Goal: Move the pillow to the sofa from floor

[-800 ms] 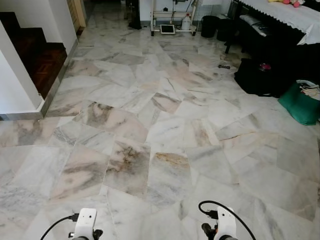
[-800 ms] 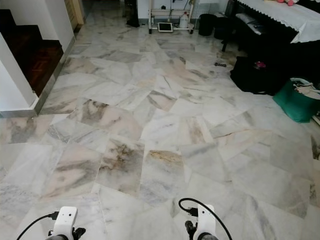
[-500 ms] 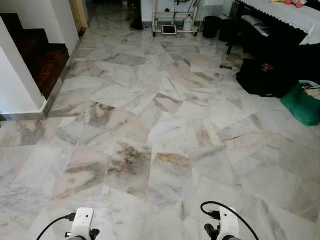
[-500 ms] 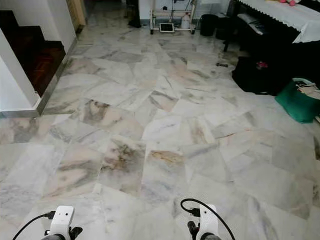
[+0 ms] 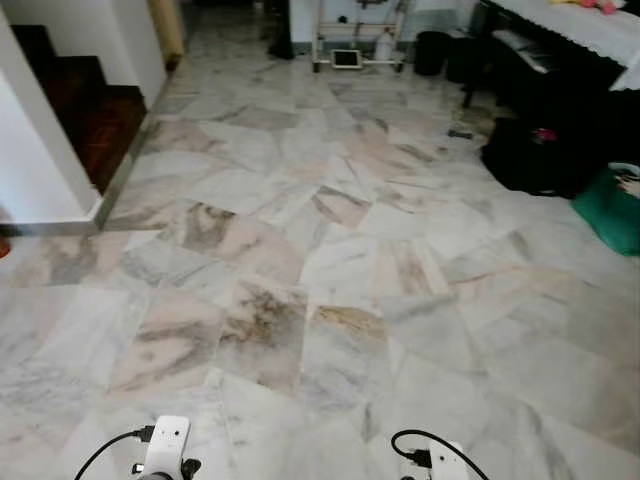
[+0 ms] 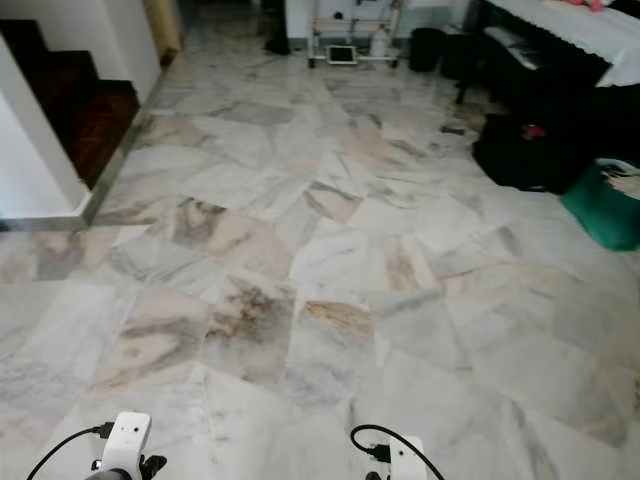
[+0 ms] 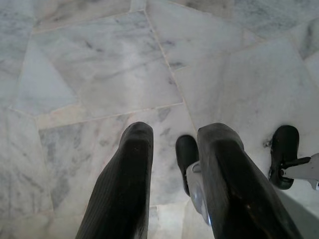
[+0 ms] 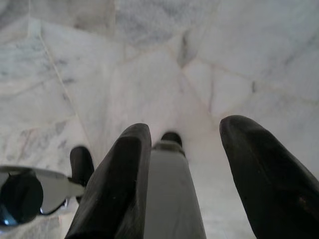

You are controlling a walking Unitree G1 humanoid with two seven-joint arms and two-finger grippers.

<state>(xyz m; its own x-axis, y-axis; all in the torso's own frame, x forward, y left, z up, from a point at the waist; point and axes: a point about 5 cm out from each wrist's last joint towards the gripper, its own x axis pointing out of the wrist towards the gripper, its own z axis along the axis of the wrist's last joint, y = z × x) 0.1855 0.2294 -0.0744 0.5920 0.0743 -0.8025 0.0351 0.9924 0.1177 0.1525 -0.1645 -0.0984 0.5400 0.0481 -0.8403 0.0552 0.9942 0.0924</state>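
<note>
Nearest: both arms hang low at the bottom edge of the head views, wrists pointing down at the marble floor (image 5: 330, 250). Left gripper (image 7: 174, 149), seen from its wrist camera: two black fingers held apart, nothing between them, pale veined slabs below. Right gripper (image 8: 184, 149): fingers likewise spread and empty over the floor. Middle ground: open run of irregular marble slabs, grey and rust veining. To the left, a white wall corner (image 5: 45, 150) with dark wooden stairs (image 5: 95, 115) behind it. To the right, a black bag (image 5: 530, 155) on the floor and a green basket (image 5: 612, 205) just past it at the frame edge. Far: a white rack (image 5: 358, 35) with a small screen leaning at its foot, dark bins beside it, and a cloth-covered table (image 5: 580, 25) along the right wall. Neither the pillow nor the sofa can be made out from here; likely outside this field, so searching comes first. Judgement on handling: a pillow should be light, soft, compressible, not fragile; fabric gives decent grip. Best to pinch a corner or seam edge deeply, or squeeze it between both grippers at opposite sides, since a shallow nip on slack cover may slip.
</note>
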